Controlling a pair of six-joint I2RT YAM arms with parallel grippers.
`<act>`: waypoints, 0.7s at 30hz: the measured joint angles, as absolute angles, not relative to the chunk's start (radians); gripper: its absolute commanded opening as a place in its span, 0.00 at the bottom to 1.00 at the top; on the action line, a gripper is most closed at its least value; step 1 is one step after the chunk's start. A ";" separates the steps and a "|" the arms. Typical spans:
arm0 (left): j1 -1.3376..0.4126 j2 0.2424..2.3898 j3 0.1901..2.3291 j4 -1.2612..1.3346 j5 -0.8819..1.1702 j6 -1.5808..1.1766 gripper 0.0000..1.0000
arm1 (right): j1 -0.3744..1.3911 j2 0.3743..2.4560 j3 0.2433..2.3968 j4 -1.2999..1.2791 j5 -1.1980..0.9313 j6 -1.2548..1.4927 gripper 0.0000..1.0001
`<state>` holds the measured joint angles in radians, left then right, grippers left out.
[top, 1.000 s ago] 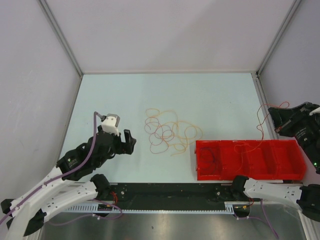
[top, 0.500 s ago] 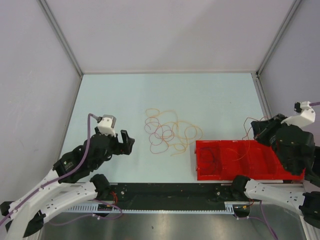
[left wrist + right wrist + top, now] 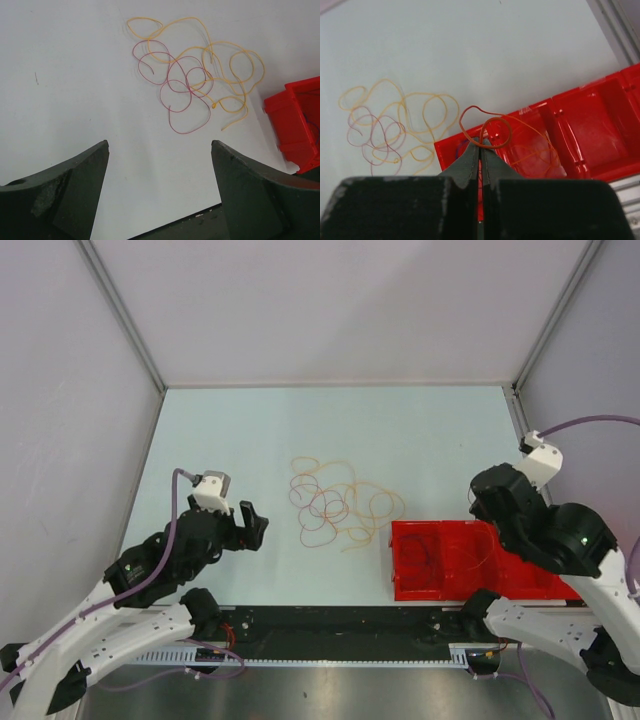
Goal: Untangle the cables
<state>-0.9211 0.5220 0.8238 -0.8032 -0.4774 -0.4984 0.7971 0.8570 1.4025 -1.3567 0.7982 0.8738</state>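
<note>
cables (image 3: 340,505) tangle stretched left-right | red cable (image 3: 470,107) pinched in right gripper (image 3: 481,142), carried leftward over red bin (image 3: 600,120) | left gripper (image 3: 160,150) spread wide

The right gripper (image 3: 481,144), pinching a red-orange cable (image 3: 471,107), is swinging in from the right edge of the top view toward lower centre-right, and its arm is now covering the right half of the red bin (image 3: 415,585).

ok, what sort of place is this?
Probably a lab robot cell: white panel walls with aluminium posts, a pale table, plus a red bin and thin cables as props.
</note>
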 measured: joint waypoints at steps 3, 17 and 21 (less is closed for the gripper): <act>-0.921 0.521 0.824 -0.804 -0.477 -0.498 0.88 | 0.776 0.857 1.343 -1.355 0.760 0.892 0.00; -0.921 0.475 0.823 -0.803 -0.479 -0.498 0.88 | 0.368 0.853 1.087 -1.349 0.528 0.970 0.00; -0.921 0.472 0.819 -0.803 -0.478 -0.498 0.88 | 0.274 0.846 0.996 -1.308 0.443 0.956 0.00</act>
<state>-0.9211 0.4725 0.8192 -0.8028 -0.4782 -0.4976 0.2737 0.8459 0.9962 -1.3079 0.4435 0.9562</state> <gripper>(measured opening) 0.881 0.012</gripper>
